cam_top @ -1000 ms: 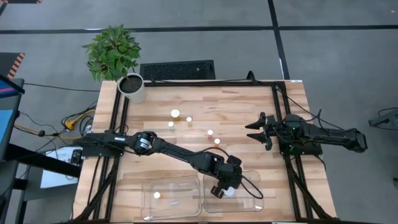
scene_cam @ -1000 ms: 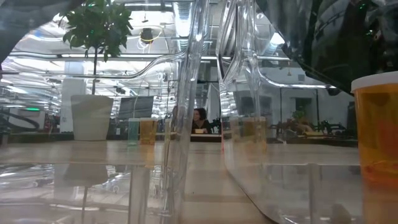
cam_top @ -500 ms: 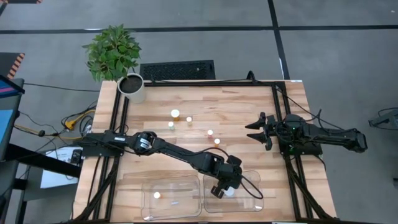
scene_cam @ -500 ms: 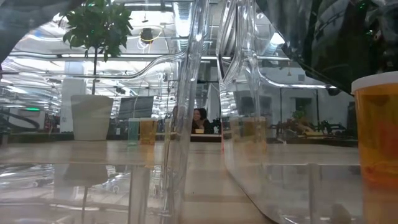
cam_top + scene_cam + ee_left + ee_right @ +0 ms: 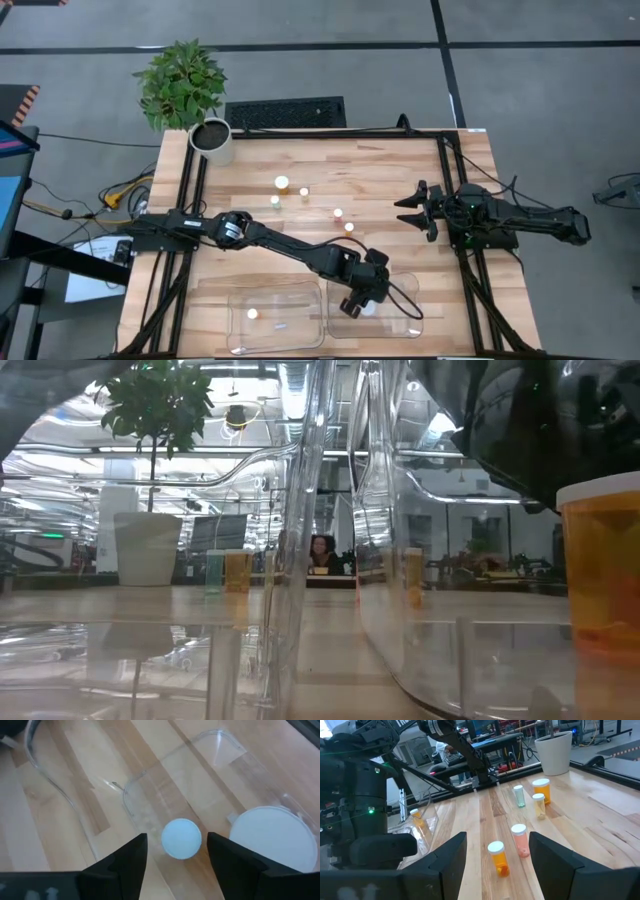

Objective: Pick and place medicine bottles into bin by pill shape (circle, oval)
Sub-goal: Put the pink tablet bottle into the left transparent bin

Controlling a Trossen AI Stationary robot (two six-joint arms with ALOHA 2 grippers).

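The right bin (image 5: 400,318) has shifted slightly — the left gripper (image 5: 352,303) nudged back.

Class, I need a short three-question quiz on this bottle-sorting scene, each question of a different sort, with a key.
1. True or false: the left gripper is above the right bin.
2. How many bottles stand on the table outside the bins? A) three B) five C) eight
3. Fill in: the white pot holds a ____.

Key: 1 true; 2 B, the five bottles; 3 plant.
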